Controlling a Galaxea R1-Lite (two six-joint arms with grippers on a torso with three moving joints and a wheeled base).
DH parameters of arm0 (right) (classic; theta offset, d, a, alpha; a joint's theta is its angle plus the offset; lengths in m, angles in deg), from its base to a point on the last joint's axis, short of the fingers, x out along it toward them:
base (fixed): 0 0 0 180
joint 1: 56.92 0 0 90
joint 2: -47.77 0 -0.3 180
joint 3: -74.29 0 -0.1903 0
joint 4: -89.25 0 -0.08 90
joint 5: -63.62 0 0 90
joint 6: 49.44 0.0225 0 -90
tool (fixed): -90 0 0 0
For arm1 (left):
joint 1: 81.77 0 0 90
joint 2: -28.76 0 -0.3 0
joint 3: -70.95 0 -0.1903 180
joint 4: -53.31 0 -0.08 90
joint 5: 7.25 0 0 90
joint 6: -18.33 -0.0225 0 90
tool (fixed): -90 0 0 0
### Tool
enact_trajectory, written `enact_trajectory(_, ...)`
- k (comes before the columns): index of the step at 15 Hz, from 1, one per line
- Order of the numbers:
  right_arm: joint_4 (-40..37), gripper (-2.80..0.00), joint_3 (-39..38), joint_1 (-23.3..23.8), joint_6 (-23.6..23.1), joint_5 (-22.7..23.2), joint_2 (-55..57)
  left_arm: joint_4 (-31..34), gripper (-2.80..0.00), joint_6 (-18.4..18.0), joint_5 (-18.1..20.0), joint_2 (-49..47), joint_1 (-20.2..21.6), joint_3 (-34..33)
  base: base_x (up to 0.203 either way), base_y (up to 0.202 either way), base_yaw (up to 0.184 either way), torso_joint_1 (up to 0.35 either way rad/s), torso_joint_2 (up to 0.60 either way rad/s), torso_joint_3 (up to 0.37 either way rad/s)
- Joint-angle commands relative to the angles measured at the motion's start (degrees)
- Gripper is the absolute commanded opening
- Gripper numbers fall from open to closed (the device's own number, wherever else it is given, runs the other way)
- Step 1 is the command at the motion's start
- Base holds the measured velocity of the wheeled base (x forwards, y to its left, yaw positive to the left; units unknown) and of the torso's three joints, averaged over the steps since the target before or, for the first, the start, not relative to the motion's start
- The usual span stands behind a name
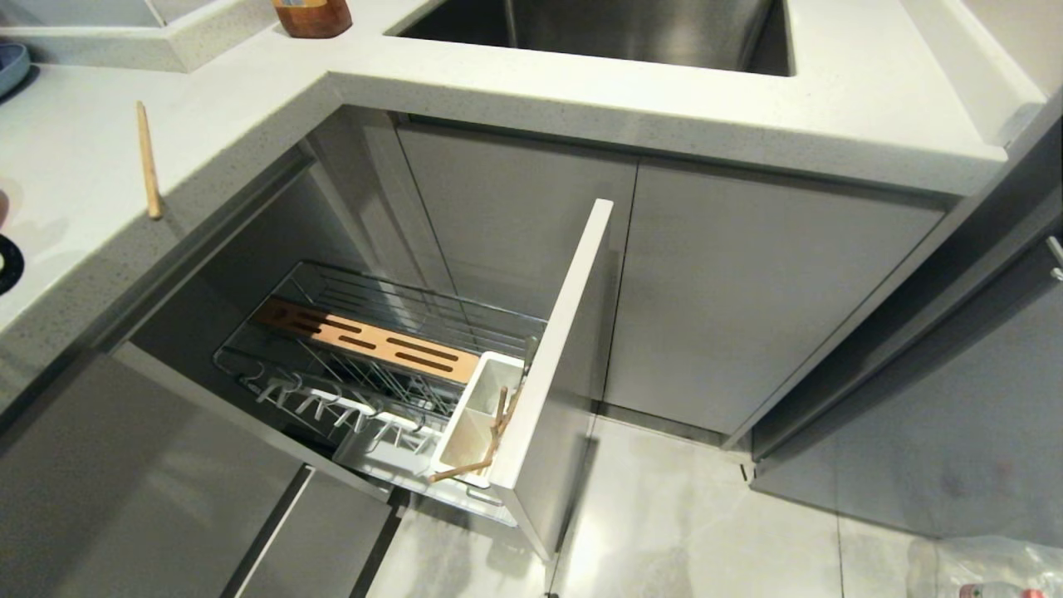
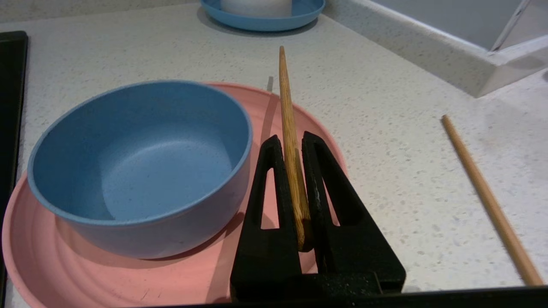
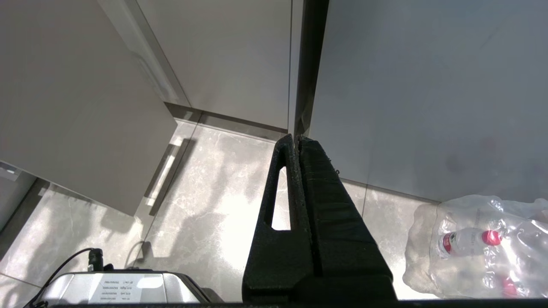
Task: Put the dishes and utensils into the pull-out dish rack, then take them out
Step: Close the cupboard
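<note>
My left gripper (image 2: 291,139) is shut on a light-brown wooden chopstick (image 2: 287,98), which sticks out past the fingertips over the rim of the pink plate (image 2: 51,273). The pale blue bowl (image 2: 141,167) sits on that plate, just beside the gripper. A second chopstick (image 2: 483,192) lies flat on the speckled counter (image 2: 385,85); the head view shows it too (image 1: 149,158). The pull-out dish rack (image 1: 399,307) stands drawn out under the counter, with wooden sticks (image 1: 497,428) leaning in its white caddy (image 1: 482,390). My right gripper (image 3: 296,139) is shut and empty, held well above the floor.
A blue plate (image 2: 261,19) with something white on it sits at the counter's back. A steel sink (image 1: 598,33) and a brown jar (image 1: 311,17) are further along. The rack's pale front panel (image 1: 556,349) juts into the aisle. Wrapped bottles (image 3: 479,244) lie on the floor.
</note>
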Motion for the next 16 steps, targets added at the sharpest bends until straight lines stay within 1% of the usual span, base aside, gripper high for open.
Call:
enact_trajectory(1,0.0,-2.8,0.0,-0.02,0.0,0.01,0.09,-0.72,-2.8,0.13,-0.22,-0.81,0.54,-0.77,0.0,0.0,0.0,0.0,0.0,0.0)
enact_trajectory(3,0.0,-2.8,0.0,-0.02,0.0,0.01,0.09,-1.66,-2.8,0.13,-0.22,-1.21,0.59,-1.45,0.0,0.0,0.0,0.0,0.0,0.0)
enact_trajectory(6,0.0,-2.8,0.0,-0.02,0.0,0.01,0.09,-1.65,-2.8,0.88,-0.22,-1.21,0.66,-1.87,0.0,0.0,0.0,0.0,0.0,0.0)
enact_trajectory(12,0.0,-2.8,0.0,-0.02,0.01,0.01,0.09,-1.24,-2.8,0.84,-0.22,-1.29,0.67,-2.33,0.0,0.0,0.0,0.0,0.0,0.0)
enact_trajectory(13,0.0,-2.8,0.0,-0.02,0.0,0.01,0.09,-1.29,0.0,0.83,-0.22,-1.21,0.61,-2.25,0.0,0.0,0.0,0.0,0.0,0.0)
enact_trajectory(16,0.0,-2.8,0.0,-0.02,0.0,0.01,0.09,-1.48,0.0,0.83,-0.22,-1.03,0.59,-2.16,0.0,0.0,0.0,0.0,0.0,0.0)
